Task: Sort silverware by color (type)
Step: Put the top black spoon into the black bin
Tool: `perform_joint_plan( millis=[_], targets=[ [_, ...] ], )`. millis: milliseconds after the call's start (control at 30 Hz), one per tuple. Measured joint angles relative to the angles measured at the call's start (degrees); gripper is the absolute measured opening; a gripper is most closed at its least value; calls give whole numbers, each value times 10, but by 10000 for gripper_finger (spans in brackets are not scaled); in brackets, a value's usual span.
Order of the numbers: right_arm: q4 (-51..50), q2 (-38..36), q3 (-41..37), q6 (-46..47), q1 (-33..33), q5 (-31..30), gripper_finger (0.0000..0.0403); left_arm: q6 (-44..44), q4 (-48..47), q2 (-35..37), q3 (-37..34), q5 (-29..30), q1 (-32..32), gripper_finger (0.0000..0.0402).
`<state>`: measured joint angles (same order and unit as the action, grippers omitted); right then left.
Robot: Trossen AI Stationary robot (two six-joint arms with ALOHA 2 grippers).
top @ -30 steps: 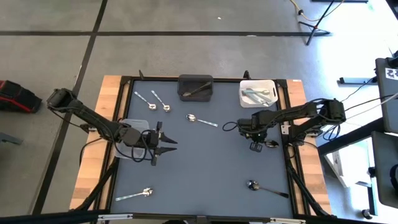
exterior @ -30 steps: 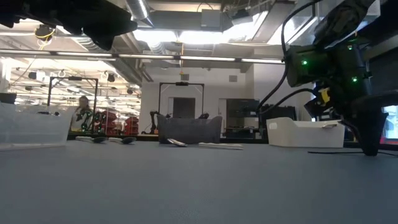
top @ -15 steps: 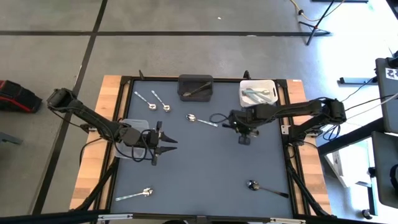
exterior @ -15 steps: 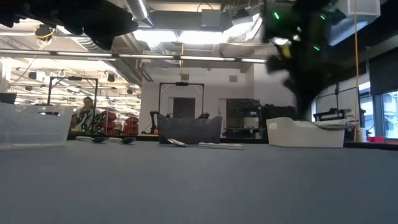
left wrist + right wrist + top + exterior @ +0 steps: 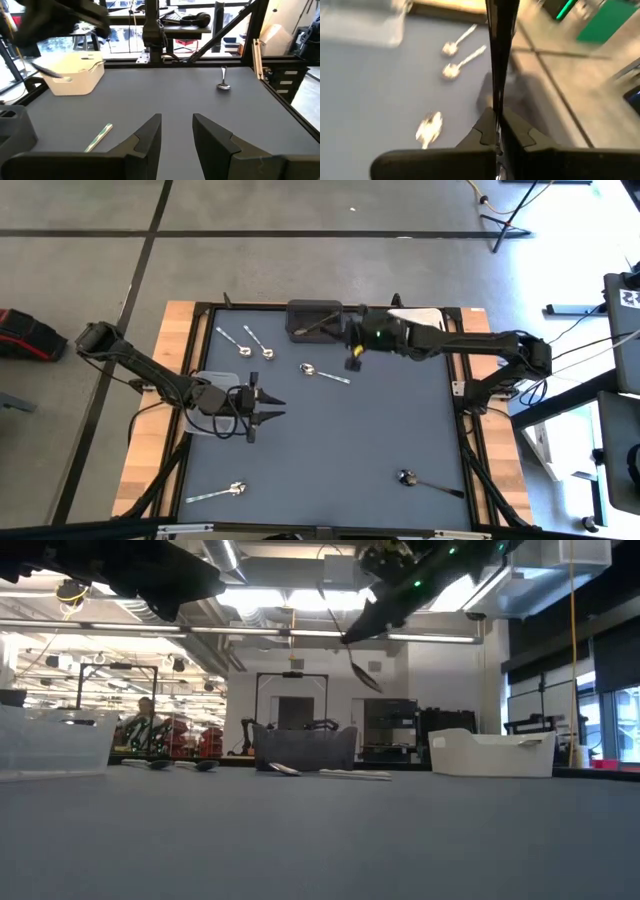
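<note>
Right end effector point(image 5: 352, 356): clamped on a dark spoon point(image 5: 361, 671), raised above the counter point(image 5: 330, 450), just beside the black bin point(image 5: 314, 319).
Left end effector point(image 5: 268, 408): fingers parted, holding nothing.

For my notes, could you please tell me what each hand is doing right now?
Left hand: open, holding nothing.
Right hand: closed on a dark spoon.
</note>
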<state>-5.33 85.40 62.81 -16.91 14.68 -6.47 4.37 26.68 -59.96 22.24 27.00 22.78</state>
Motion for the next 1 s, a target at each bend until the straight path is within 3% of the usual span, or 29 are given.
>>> perform_joint_plan(
  millis=[167,400,733,1000],
  targets=[
    [133,47,0,0,54,41,2,0,0,0,0,6,0,105],
    [277,139,1,0,108,45,2,0,1,0,0,8,0,105],
    [291,222,2,24,139,30,6,-3,-2,0,0,9,-2,105],
    [265,200,0,8,125,-10,101,-4,-2,0,0,9,-2,105]
  ],
)
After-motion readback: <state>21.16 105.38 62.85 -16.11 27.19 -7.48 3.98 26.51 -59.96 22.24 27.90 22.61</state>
